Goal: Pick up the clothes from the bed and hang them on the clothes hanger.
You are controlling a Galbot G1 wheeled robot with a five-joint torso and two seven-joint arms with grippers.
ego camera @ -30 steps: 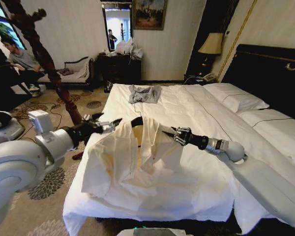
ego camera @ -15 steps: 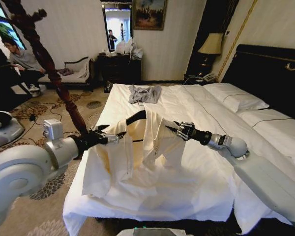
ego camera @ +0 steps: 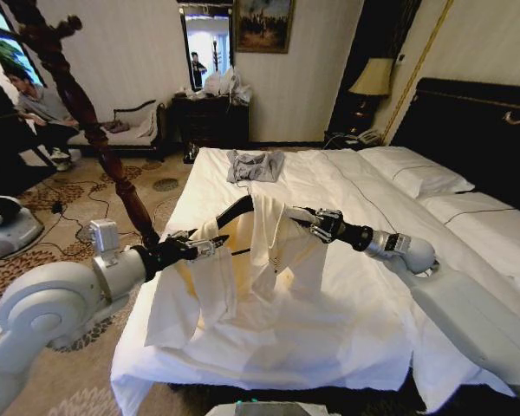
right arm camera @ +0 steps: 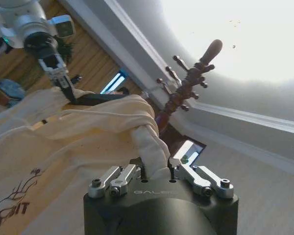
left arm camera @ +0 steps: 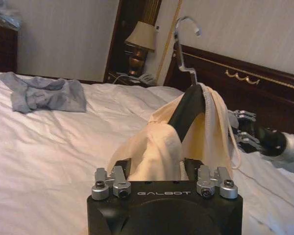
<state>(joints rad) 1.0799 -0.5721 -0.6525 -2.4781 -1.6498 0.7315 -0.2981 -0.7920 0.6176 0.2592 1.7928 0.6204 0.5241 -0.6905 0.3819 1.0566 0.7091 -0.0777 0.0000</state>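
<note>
Hotel-type bedroom: the bed point(ego camera: 329, 303) has white sheets, pillows point(ego camera: 413, 172) up by a dark headboard point(ego camera: 468, 121), and a patterned carpet point(ego camera: 69, 347) off to the robot's left. A lamp point(ego camera: 371, 80) sits in the far corner, a dark wooden coat stand point(ego camera: 78, 104) leans in at the left, and a grey garment point(ego camera: 254, 165) lies near the bed's far end.

The shirt point(ego camera: 243, 269) is held up over the middle of the bed, draped on the hanger point(ego camera: 234, 211). The hanger's bar runs roughly left-right between the arms, and in the left wrist view its hook point(left arm camera: 182, 41) points up.

Left gripper point(ego camera: 210, 246) is closing on one end of the hanger with cloth bunched in it. Right gripper point(ego camera: 308, 218) is pinched tight on a twist of shirt fabric at the other side.
</note>
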